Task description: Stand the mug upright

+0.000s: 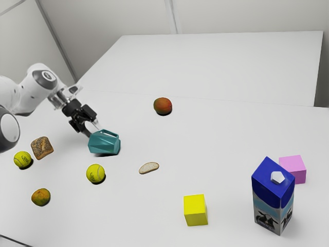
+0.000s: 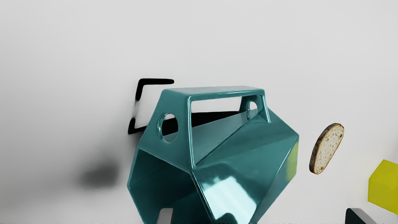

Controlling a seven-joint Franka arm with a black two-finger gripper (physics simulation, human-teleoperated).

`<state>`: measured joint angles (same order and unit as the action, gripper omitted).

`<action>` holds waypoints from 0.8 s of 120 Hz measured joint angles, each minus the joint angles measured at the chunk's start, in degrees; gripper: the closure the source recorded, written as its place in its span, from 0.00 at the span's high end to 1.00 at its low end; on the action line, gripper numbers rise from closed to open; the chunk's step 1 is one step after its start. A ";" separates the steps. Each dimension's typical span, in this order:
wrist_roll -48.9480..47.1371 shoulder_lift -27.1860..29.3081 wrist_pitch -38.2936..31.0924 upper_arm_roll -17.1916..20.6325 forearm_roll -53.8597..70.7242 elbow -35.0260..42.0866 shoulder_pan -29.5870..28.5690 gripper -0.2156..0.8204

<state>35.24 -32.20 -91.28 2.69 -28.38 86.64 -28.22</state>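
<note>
In the exterior view the teal faceted mug (image 1: 104, 142) lies on its side on the table, with the gripper (image 1: 93, 128) close against its end on the arm's side. The wrist view has the mug (image 2: 230, 149) with its handle uppermost and its dark mouth facing the hand. There the gripper (image 2: 260, 216) is open, its fingers wide apart; one fingertip (image 2: 165, 216) overlaps the mouth, and the other stands off beyond the mug's side. Whether either finger touches the mug cannot be told.
Near the mug are a tennis ball (image 1: 95, 173) and a bread slice (image 1: 149, 168). Another tennis ball (image 1: 22, 159), brown bread (image 1: 42, 147) and an orange-green fruit (image 1: 41, 197) sit nearer the arm. Farther off stand a mango (image 1: 163, 106), yellow cube (image 1: 195, 210), carton (image 1: 272, 198) and pink cube (image 1: 293, 169).
</note>
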 joint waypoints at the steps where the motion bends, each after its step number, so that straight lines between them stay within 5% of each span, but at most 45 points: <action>1: 0.07 0.11 -0.05 -0.01 -0.04 0.23 0.00 0.79; 48: 2.01 1.18 -2.40 0.09 -3.37 5.86 0.25 0.76; 96: 1.92 2.97 -3.26 2.66 -4.98 5.86 0.53 0.32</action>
<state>37.16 -29.23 -94.53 5.35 -33.35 92.50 -27.69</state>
